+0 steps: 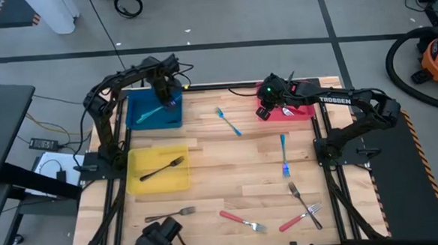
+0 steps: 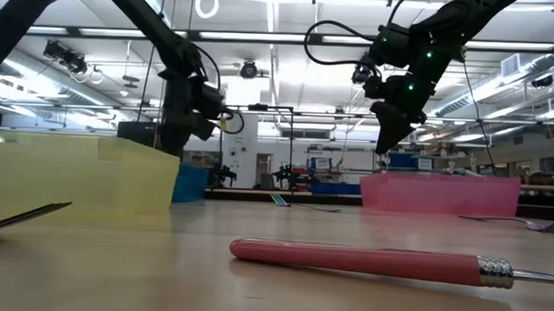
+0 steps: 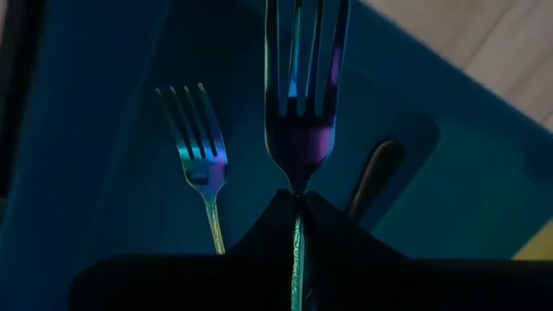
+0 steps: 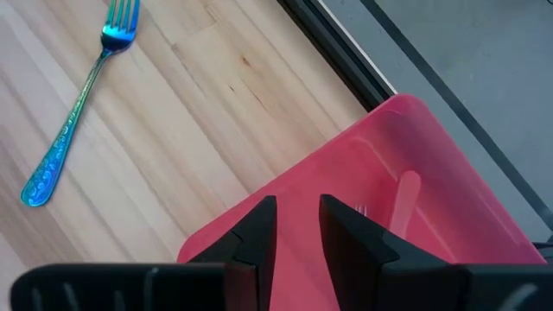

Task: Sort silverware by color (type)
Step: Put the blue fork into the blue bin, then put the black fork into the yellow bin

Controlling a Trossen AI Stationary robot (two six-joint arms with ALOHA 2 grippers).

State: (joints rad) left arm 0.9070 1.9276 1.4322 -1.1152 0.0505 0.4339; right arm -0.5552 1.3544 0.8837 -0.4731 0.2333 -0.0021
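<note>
1. Left pincer [image 1: 166, 95]: poised over the blue tray [image 1: 135, 106], clenched on the handle of a teal fork [image 3: 298, 104]. The fork hangs tines-outward above the tray floor, evidently so it can be let go among its own colour.
2. Blue tray: a second teal fork [image 3: 197, 147] and another piece already lie flat in it, just beside the held one. The tray sits at the far left of the counter [image 1: 228, 156], a little apart from the yellow tray [image 1: 143, 183] next to it.
3. Right pincer [image 1: 266, 99]: hovers over the near edge of the red tray [image 1: 299, 112] with its jaws a narrow gap apart and nothing between them. A red-handled fork [image 4: 399, 203] and another piece rest inside that tray, so red pieces belong here.
4. Yellow tray: holds one black fork [image 1: 163, 169], which suggests it serves the dark-handled type.
5. Unsorted silverware on the counter: a teal fork [image 1: 228, 122] at the centre; another teal fork [image 1: 284, 153] near the right arm's base; a black fork [image 1: 171, 214] at the front left; a red fork [image 1: 241, 220] at the front; and a red fork [image 1: 298, 220] crossing a dark fork [image 1: 304, 201] at the front right.
6. Progress, as a judgement: five pieces are in trays and one is about to be released; six lie loose.
</note>
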